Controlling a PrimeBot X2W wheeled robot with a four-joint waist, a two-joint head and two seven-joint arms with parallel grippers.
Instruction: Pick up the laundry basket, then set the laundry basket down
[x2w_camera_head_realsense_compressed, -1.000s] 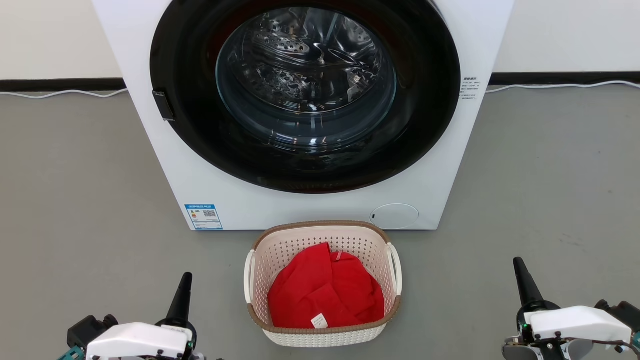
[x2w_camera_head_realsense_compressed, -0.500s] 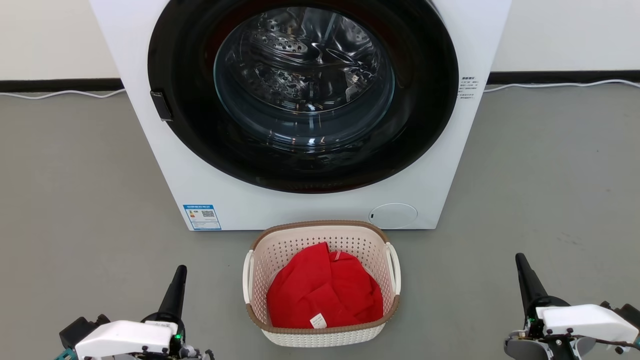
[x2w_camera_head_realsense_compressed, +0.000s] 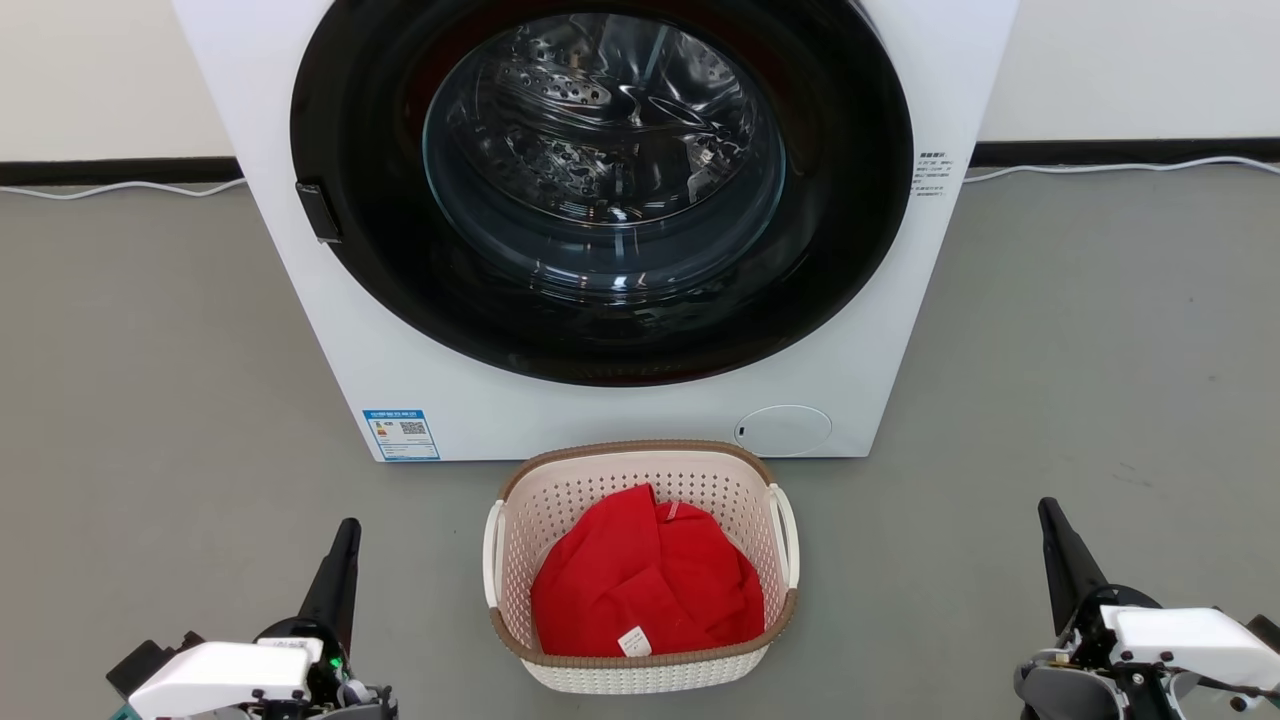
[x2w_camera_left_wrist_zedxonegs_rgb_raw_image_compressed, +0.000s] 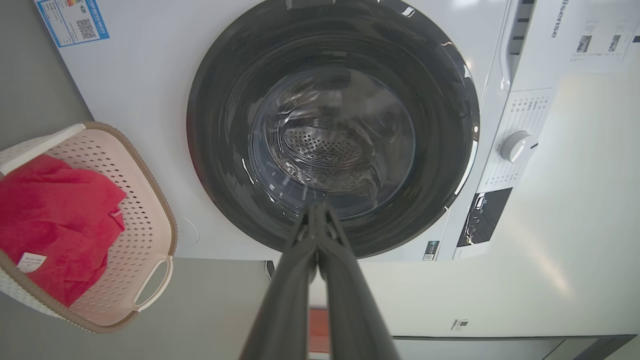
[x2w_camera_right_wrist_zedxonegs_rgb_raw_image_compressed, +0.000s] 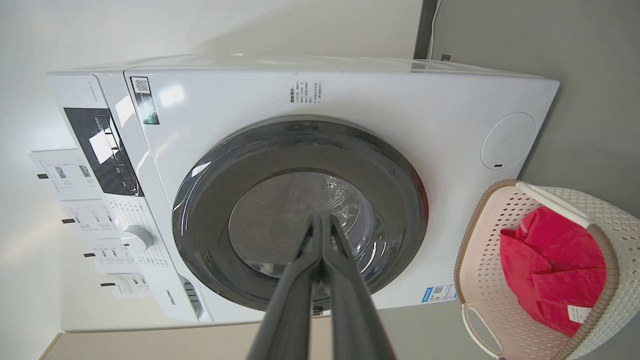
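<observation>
- Between the left jaws and the right jaws, and a little ahead of both, the laundry basket (x2w_camera_head_realsense_compressed: 640, 678) stands on the floor (x2w_camera_head_realsense_compressed: 150, 420). It is just in front of the washer (x2w_camera_head_realsense_compressed: 600, 425) and well apart from either set of jaws.
- Both sets of jaws are pressed together and hold nothing. In the wrist views the left fingers (x2w_camera_left_wrist_zedxonegs_rgb_raw_image_compressed: 292, 285) and the right fingers (x2w_camera_right_wrist_zedxonegs_rgb_raw_image_compressed: 295, 300) each meet at their tips.
- The basket looks like thin plastic full of holes, with only a red cloth (x2w_camera_head_realsense_compressed: 645, 590) inside, so it should be light.
- Its walls will probably flex if squeezed, and the smooth plastic may slip. The brown rim looks like the stiffer part.
- The best holds appear to be the two white loop handles, one (x2w_camera_head_realsense_compressed: 492, 548) on the side toward the left jaws and the other (x2w_camera_head_realsense_compressed: 792, 535) toward the right jaws.
- Taking one handle with each arm should keep the basket level and the cloth inside. The jaws would have to spread first.
- The head view shows the basket whole from above, with both handles and the gap from each to the jaws beside it. From there the handles look like thin strips.
- The left wrist view shows a handle (x2w_camera_left_wrist_zedxonegs_rgb_raw_image_compressed: 152, 285) as an open loop with the floor visible through it, and the right wrist view shows a handle (x2w_camera_right_wrist_zedxonegs_rgb_raw_image_compressed: 475, 330) the same way.
- The wrist views also take in the washer's dial (x2w_camera_left_wrist_zedxonegs_rgb_raw_image_compressed: 515, 146) and control panel, which lie above the head view's frame.
</observation>
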